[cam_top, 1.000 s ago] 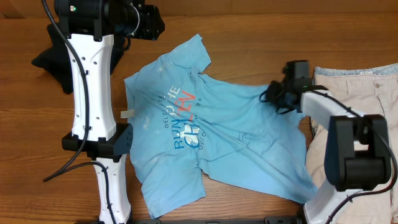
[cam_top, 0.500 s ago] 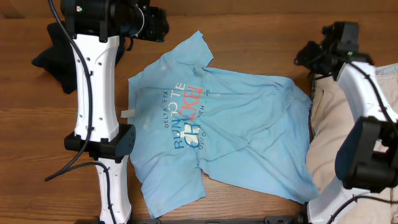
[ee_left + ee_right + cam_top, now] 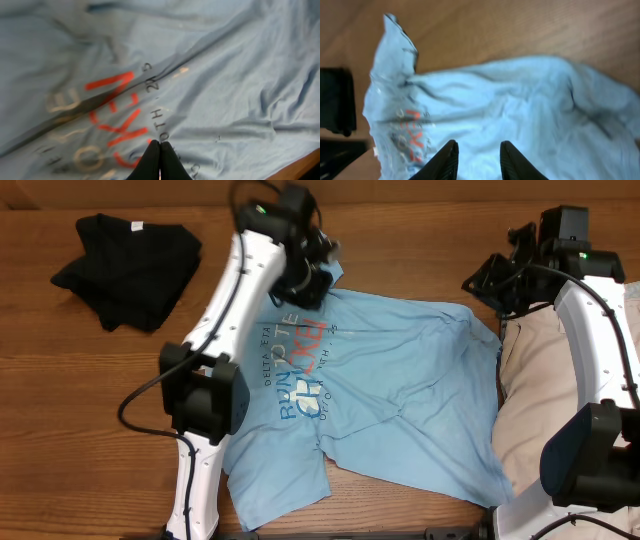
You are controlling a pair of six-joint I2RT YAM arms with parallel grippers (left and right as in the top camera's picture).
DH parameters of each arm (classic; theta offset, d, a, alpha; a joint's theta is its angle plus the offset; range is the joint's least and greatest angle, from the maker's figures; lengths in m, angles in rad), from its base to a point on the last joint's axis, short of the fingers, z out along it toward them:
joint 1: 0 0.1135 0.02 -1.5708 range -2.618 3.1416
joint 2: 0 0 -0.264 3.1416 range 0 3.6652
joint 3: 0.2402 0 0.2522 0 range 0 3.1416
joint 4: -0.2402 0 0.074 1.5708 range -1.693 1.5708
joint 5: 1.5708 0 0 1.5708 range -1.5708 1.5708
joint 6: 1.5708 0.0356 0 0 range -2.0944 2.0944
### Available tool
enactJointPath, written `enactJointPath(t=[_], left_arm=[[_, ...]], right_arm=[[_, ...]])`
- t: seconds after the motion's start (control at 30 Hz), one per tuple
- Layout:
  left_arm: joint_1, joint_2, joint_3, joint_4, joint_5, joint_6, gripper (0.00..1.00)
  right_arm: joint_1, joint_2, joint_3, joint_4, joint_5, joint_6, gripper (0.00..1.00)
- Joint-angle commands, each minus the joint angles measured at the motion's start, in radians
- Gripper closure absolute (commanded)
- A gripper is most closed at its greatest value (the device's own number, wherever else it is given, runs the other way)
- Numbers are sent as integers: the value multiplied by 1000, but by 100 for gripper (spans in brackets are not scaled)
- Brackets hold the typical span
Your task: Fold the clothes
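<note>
On the brown wooden surface, the light blue cotton T-shirt with red and white lettering lies lengthwise left to right across mid-frame, its upper-left sleeve under the closed, seemingly empty left hand, while the open right hand hangs beyond its upper-right corner.

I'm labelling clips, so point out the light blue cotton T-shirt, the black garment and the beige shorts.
light blue cotton T-shirt (image 3: 400, 390), overhead view, plain midsection.
black garment (image 3: 125, 265), overhead view, centre.
beige shorts (image 3: 522, 415), overhead view, bare fabric.

The light blue T-shirt is soft, matt, creased cloth; the table is smooth grained wood.
</note>
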Motion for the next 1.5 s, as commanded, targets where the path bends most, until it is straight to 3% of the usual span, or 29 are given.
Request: enactJointPath(t=[0.0,0.2,0.47,0.63,0.7,0.87,0.97,1.17,1.2,1.3,1.47], left_arm=[[6,5,-129,70,85,21,96],[20,5,-326,203,40,7,96],[50,5,-509,409,-297,-143,96],[155,4,-517,472,-469,-246,96],[219,5,-514,494,-433,-254,96],[313,4,-460,528,-105,-198,92],[311,4,-397,496,-100,-164,85],[302,4,-180,350,-100,-134,80],[301,4,-141,325,-100,-134,80],[299,4,-21,246,-100,-134,80],[298,4,121,120,-100,-133,79]], right_arm=[[-1,-18,21,-48,9,-10,69],[8,-18,-5,-150,10,-11,68],[44,-18,-145,-104,24,-15,68],[47,-18,-229,-58,24,-23,67],[50,-18,-259,-49,23,-54,64],[91,-18,-352,39,25,-126,62],[126,-18,-426,132,24,-119,61],[195,-17,-558,332,24,-113,56],[206,-17,-578,370,24,-106,61],[233,-16,-645,495,27,-58,96],[236,13,-706,611,45,22,96]])
